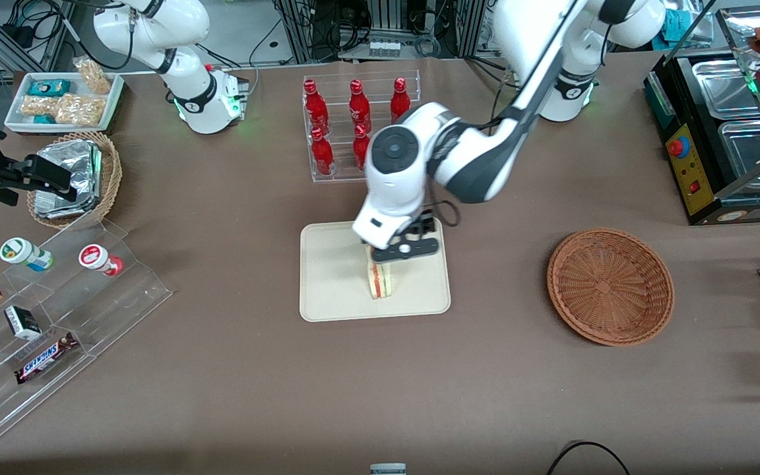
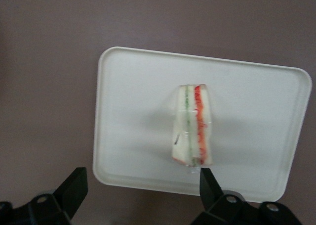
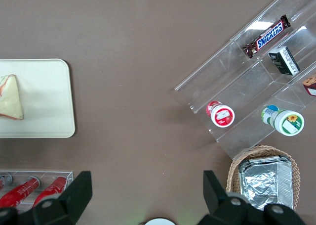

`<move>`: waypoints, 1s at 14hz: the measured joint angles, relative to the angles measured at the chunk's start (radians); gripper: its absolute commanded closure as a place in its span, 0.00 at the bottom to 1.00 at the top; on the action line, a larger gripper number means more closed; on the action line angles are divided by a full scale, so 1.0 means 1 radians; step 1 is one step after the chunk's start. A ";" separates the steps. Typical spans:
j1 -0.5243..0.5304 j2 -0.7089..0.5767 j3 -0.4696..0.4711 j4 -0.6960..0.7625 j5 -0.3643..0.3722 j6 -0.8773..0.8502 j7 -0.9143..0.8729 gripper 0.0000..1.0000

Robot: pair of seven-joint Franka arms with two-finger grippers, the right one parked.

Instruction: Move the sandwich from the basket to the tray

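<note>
The sandwich [image 1: 380, 280] lies on the cream tray [image 1: 334, 284], near the middle of the tray. My gripper [image 1: 398, 251] hangs well above the tray, beside the sandwich's end that is farther from the front camera. In the left wrist view the sandwich [image 2: 192, 126] shows its red and green filling layers and rests on the tray [image 2: 138, 111]. There the gripper [image 2: 143, 178] is open, its fingers spread wide with nothing between them. The reddish-brown basket [image 1: 609, 285] sits empty toward the working arm's end of the table.
A clear rack of red bottles [image 1: 353, 128] stands just past the tray, farther from the front camera. Toward the parked arm's end are a stepped acrylic shelf [image 1: 57, 310], a tan basket with foil packets [image 1: 76, 178] and a white snack tray [image 1: 63, 99].
</note>
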 measured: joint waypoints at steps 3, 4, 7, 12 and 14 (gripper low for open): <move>0.095 -0.074 0.002 -0.067 0.000 -0.062 0.090 0.00; 0.123 -0.094 0.002 -0.101 0.000 -0.060 0.130 0.00; 0.203 -0.176 0.003 -0.228 0.000 -0.035 0.257 0.00; 0.359 -0.362 0.005 -0.409 0.000 -0.038 0.536 0.00; 0.415 -0.424 0.006 -0.443 -0.001 -0.082 0.650 0.00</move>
